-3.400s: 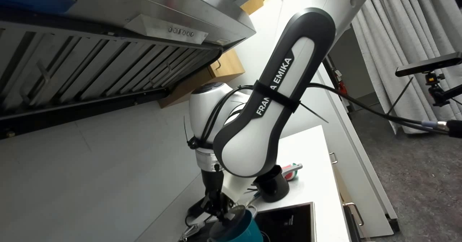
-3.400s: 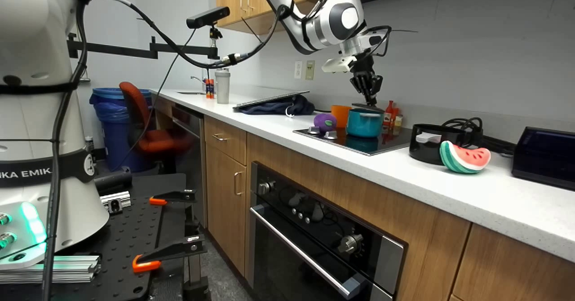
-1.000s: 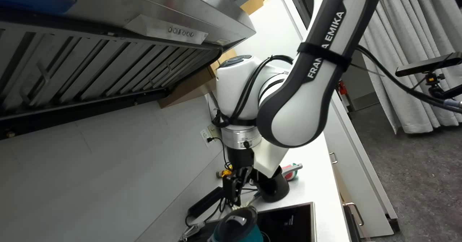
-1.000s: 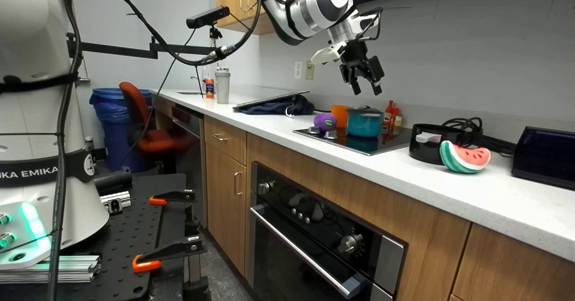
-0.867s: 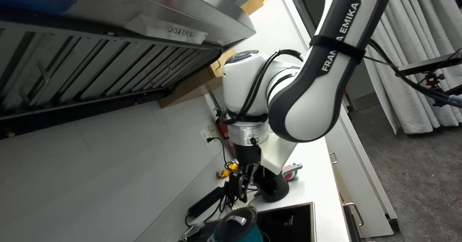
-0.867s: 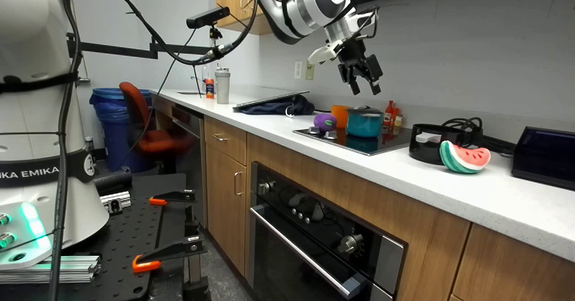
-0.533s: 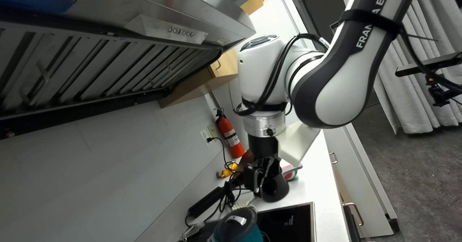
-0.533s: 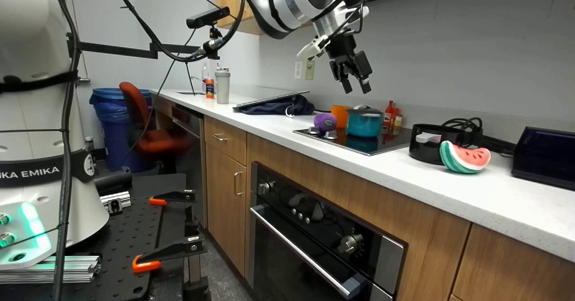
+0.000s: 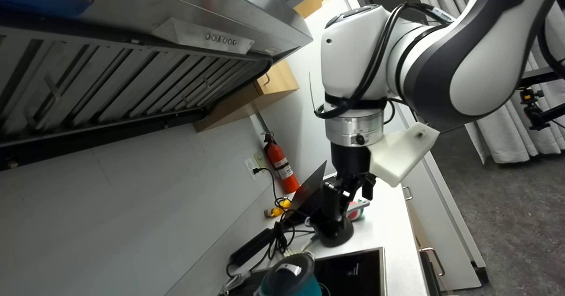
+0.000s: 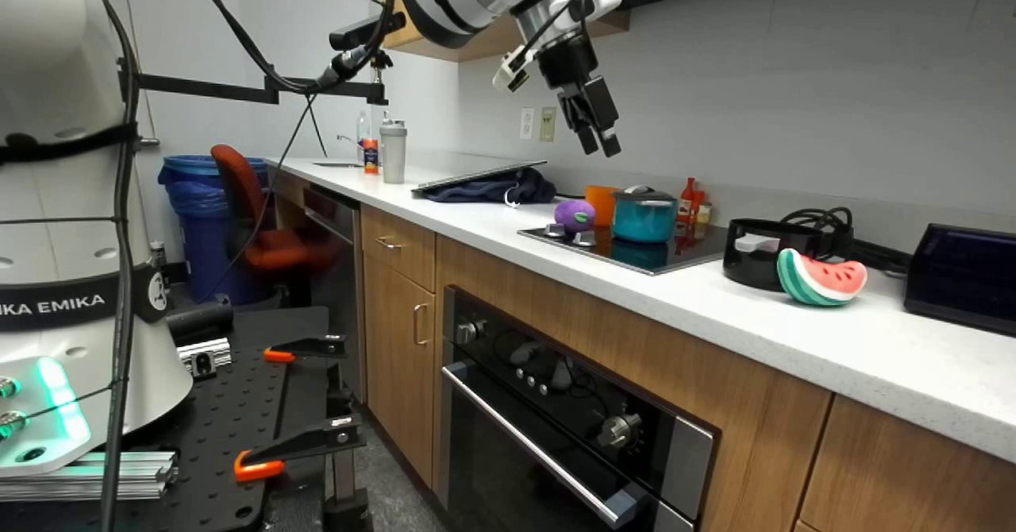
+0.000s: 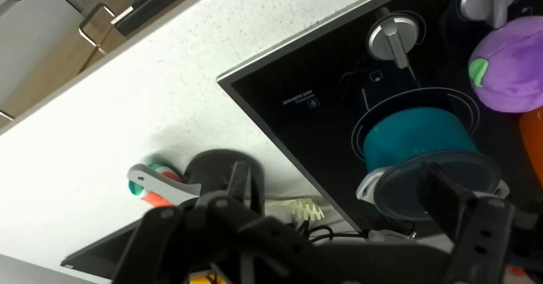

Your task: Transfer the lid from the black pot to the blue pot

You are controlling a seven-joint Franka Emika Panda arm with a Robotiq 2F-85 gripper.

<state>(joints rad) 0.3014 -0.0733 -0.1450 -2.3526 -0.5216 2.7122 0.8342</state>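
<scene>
My claw (image 10: 599, 146), black: fingers (image 11: 240, 182) spread well apart in the wrist view, held up in mid-air. My arm (image 9: 353, 62), white and black: "FRA" readable on the link (image 9: 476, 66) at the edge of an exterior view; on the dark band (image 10: 75, 294) round my base (image 10: 147, 373), "KA EMIKA" readable in an exterior view. One lid (image 9: 287, 279), dark, handle uppermost: resting on top of the blue pot (image 10: 644, 222). The blue pot itself, round, smooth teal sides, pale side handles: upright on the cooktop (image 10: 686, 254), black glass, let into the white surface (image 10: 913, 373). One printed warning (image 11: 298, 98) on that glass, upside down in my wrist view: "WARNING HOT SURFACE". One black pot (image 10: 750, 270), grey handle: upright on the surface, near the cooktop, apart from the blue pot. One watermelon slice (image 10: 825, 278), red with green rind: just beside the black pot; touching or not, I cannot tell. One purple round item (image 10: 573, 216), green mark, and one orange vessel (image 10: 601, 205): near the blue pot. Red bottles (image 10: 687, 198): behind the blue pot, labels too small to read. One pale pronged utensil (image 11: 308, 210), in the wrist view: between black pot and cooktop. One fire extinguisher (image 9: 281, 165), red, in an exterior view: by the wall (image 9: 110, 207), its white label too small for me to read.
</scene>
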